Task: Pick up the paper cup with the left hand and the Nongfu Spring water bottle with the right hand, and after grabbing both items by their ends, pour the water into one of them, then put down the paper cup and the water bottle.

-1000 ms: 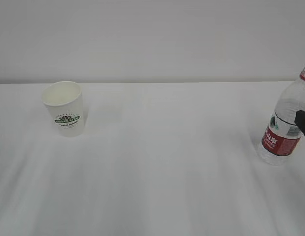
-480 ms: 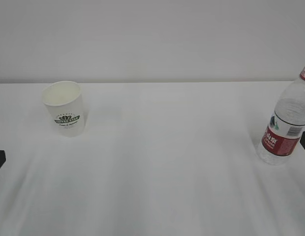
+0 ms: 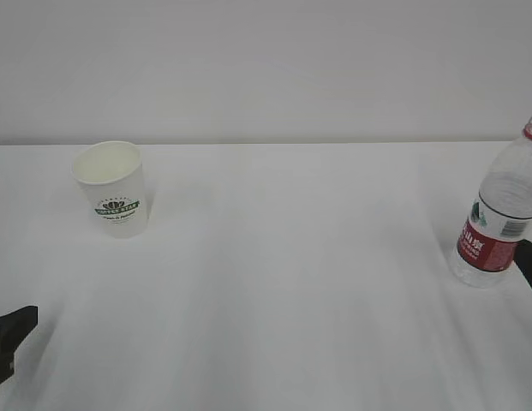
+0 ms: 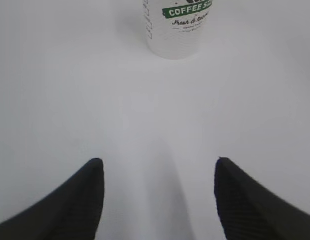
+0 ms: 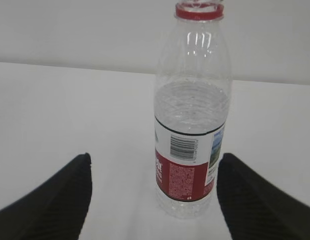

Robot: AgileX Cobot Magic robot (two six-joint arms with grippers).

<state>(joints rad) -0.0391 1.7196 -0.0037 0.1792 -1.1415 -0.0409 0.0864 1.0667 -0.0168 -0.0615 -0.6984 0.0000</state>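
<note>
The paper cup [image 3: 111, 188] stood upright on the white table [image 3: 283, 282], far-left part of the surface, its green logo facing the room and its cream inside open to view. Nothing touched it. In the left wrist view its lower half [image 4: 177, 27] sat at the top edge, green banner lettering legible, well ahead of the fingertips.

The Nongfu Spring water bottle [image 3: 501, 205] stood upright at the far right edge of the table, well apart from the cup — red neck ring at the top, red-and-white label low on the body. No cap was on the neck in the right wrist view [image 5: 193, 110]. The water [image 5: 192, 107] filled it to just above the label; the upper ribbed part was clear and empty.

The left hand [image 4: 157, 200] hung low over bare table with its jaws spread wide, gripping nothing; from the room only a black corner of it [image 3: 10, 332] showed at the lower left edge.

The right hand [image 5: 152, 200] was likewise spread wide and empty — the bottle stood ahead of its two black fingers [image 5: 55, 200], roughly centred between them, not touched. From the room one dark finger [image 3: 531, 265] showed just beside the bottle's base.
</note>
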